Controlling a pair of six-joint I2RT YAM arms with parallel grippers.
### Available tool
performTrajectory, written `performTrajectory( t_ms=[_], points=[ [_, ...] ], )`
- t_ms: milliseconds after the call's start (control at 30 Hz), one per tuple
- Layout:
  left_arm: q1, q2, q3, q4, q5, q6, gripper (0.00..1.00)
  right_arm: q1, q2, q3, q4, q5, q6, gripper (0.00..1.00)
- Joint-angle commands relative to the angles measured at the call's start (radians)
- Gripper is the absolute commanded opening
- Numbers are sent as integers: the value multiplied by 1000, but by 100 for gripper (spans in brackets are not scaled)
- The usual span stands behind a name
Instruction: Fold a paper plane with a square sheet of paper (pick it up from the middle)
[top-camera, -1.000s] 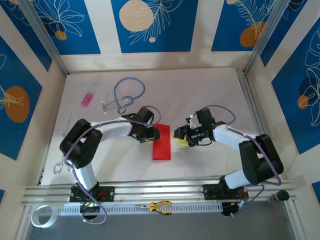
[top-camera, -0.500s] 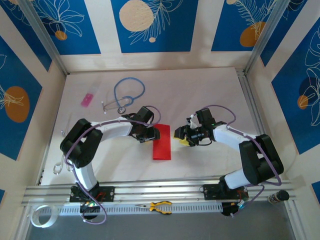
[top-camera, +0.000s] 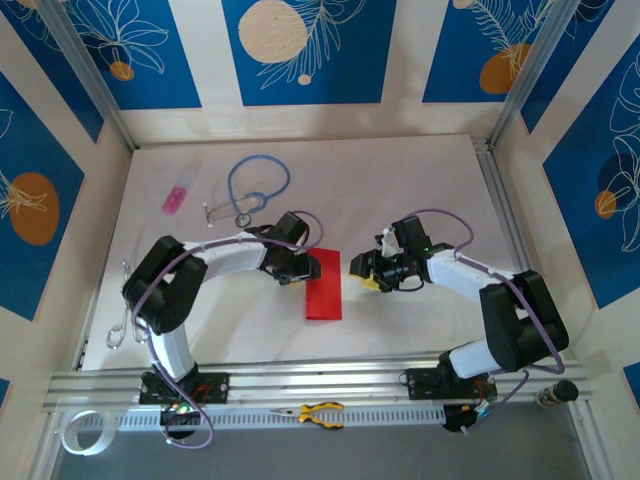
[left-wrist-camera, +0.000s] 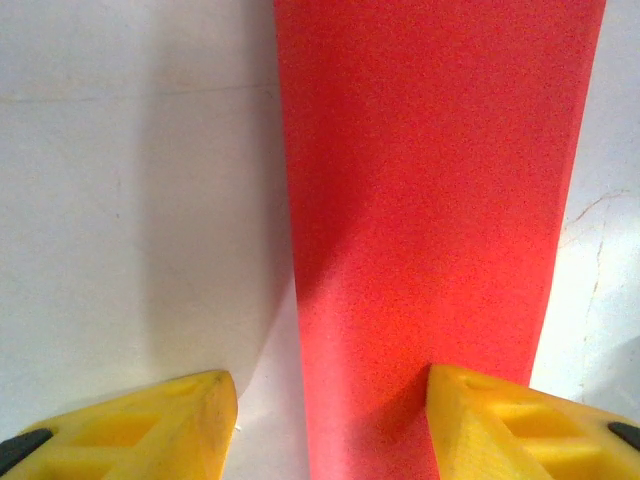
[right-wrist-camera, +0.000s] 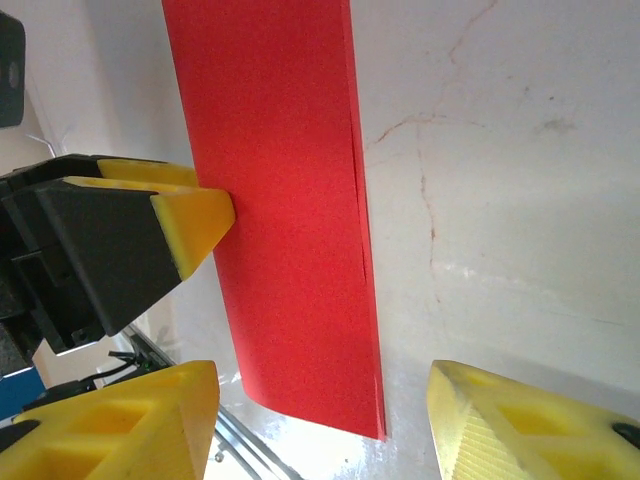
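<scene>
The red paper (top-camera: 323, 290) is folded in half, no plane yet; left hand (left-wrist-camera: 328, 385) and right hand (right-wrist-camera: 322, 375) have fingers apart, empty

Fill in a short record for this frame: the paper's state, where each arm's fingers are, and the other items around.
paper: red sheet folded to a narrow rectangle, lying flat mid-table
left fingers: open, low at the sheet's left side, one tip over its edge
right fingers: open, beside the sheet's right edge, nothing held
other items: stethoscope and pink item at the far left; pliers on the front rail
plane: not yet formed
</scene>
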Motion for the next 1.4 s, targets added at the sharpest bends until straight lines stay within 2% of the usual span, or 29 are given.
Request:
performTrajectory(
  t_ms=[0,567,1367],
  points=[
    [-1,47,11,-6,-22,13,55,-4,-36,13,-31,23,4,58],
    [-8,81,45,-36,-21,77,56,-4,-39,6,-32,27,4,58],
    [-23,117,58,-45,-62,36,58,-4,-30,7,-32,23,2,58]
  ],
)
